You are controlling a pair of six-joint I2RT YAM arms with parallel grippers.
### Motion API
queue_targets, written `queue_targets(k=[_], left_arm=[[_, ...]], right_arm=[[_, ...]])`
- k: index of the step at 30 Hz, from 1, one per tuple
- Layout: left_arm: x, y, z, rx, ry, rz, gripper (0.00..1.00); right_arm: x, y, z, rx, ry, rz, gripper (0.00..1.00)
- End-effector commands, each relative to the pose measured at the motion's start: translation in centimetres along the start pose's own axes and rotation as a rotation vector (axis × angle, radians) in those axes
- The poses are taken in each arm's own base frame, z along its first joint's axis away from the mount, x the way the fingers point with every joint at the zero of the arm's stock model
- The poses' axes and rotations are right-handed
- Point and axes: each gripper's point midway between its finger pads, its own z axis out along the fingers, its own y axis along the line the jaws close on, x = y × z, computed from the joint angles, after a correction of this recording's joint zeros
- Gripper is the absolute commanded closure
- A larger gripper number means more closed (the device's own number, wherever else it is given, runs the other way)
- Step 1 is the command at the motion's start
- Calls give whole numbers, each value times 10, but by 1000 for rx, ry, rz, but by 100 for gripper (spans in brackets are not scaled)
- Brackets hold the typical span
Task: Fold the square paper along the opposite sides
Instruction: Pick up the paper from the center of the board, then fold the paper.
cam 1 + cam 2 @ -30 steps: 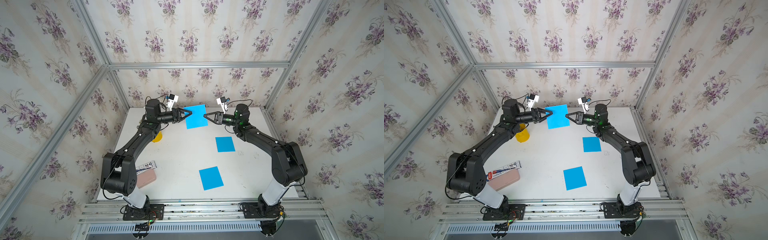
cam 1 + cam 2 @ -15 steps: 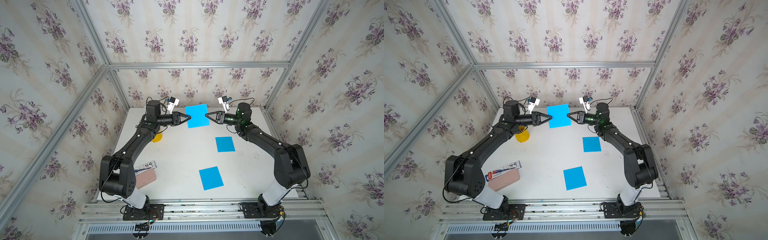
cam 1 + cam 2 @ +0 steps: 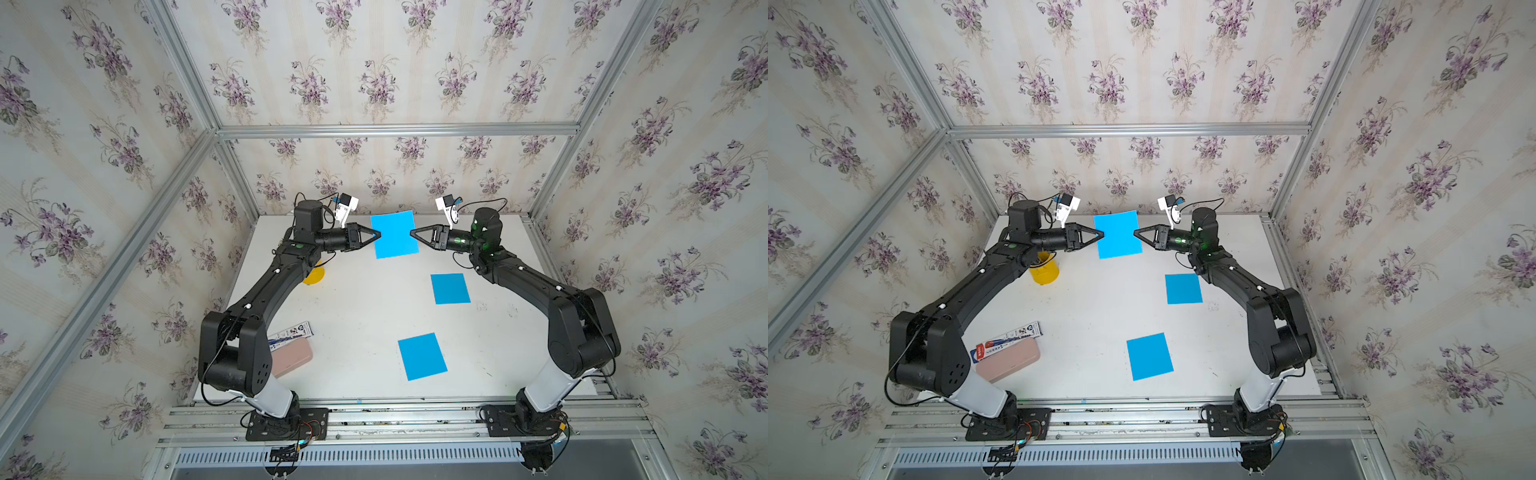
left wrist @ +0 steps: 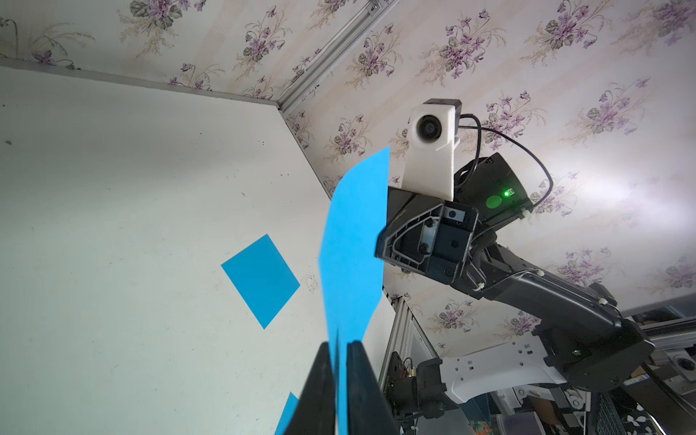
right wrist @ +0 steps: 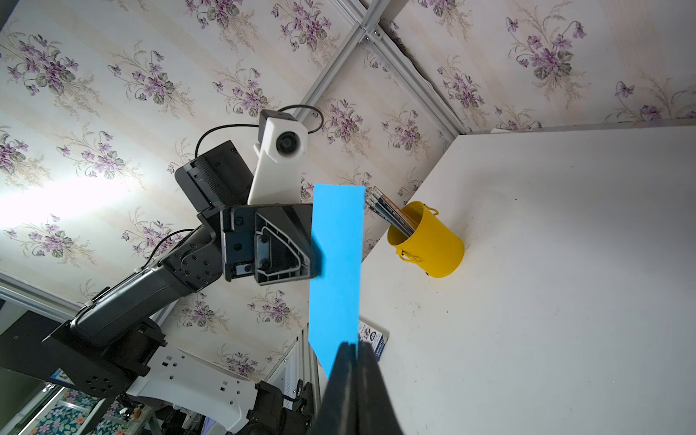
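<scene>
Gripping opposite side edges of the square paper (image 3: 394, 234), your two arms hold it clear of the desk (image 3: 361, 307) at the far end, close to the back wall. Your left end effector (image 3: 377, 236) is closed on the sheet's left edge; in the left wrist view its two black fingers (image 4: 324, 376) sit pressed together with the blue edge pinched between them. Your right end effector (image 3: 412, 233) is closed on the opposite edge in the same way, and its fingers (image 5: 371, 376) meet over the paper in the right wrist view. Both top views show the sheet spanning the gap between the two tips, its face turned up toward the camera. It looks fairly flat and unfolded, though the wrist views catch it so nearly edge-on that you cannot be sure it carries no slight bow.

Elsewhere on the desk (none of it touched by either arm) a second blue sheet (image 3: 450, 288) lies flat beside your right forearm, and a third blue sheet (image 3: 422, 356) lies flat nearer the front edge. A yellow cup (image 3: 1043, 269) holding pencils (image 5: 391, 212) stands just beside your left forearm. A pink case (image 3: 1008, 359) lies against a printed box (image 3: 1007, 336) near your left arm's base
</scene>
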Motion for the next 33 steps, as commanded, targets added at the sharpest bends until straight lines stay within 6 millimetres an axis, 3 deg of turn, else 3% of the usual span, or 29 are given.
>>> queue_targets(k=[1, 5, 8, 13, 15, 18, 21, 26, 29, 33], left_arm=[[-4, -2, -3, -22, -20, 39, 100], [-5, -9, -8, -54, -38, 82, 100], [-1, -26, -8, -46, -19, 131, 100], [9, -66, -6, 15, 34, 224, 100], [11, -81, -5, 51, 43, 252, 100], [15, -98, -4, 85, 61, 286, 100], [18, -110, -2, 102, 81, 307, 100], [18, -111, 0, 97, 78, 312, 100], [16, -110, 0, 90, 73, 318, 100], [10, -98, 3, 39, 55, 313, 100]], right_arm=[[-3, 6, -1, -11, -6, -23, 100], [-5, 8, -4, 3, -11, -42, 99], [-7, -6, -11, 55, -20, -49, 71], [-9, -33, -26, 135, -48, -63, 36], [-10, -38, -28, 162, -69, -84, 18], [-17, -48, -33, 239, -105, -83, 1], [-29, -61, -45, 376, -176, -75, 0], [-39, -67, -57, 482, -212, -116, 0], [-32, -59, -49, 412, -172, -95, 7], [-15, -32, -35, 204, -92, -86, 16]])
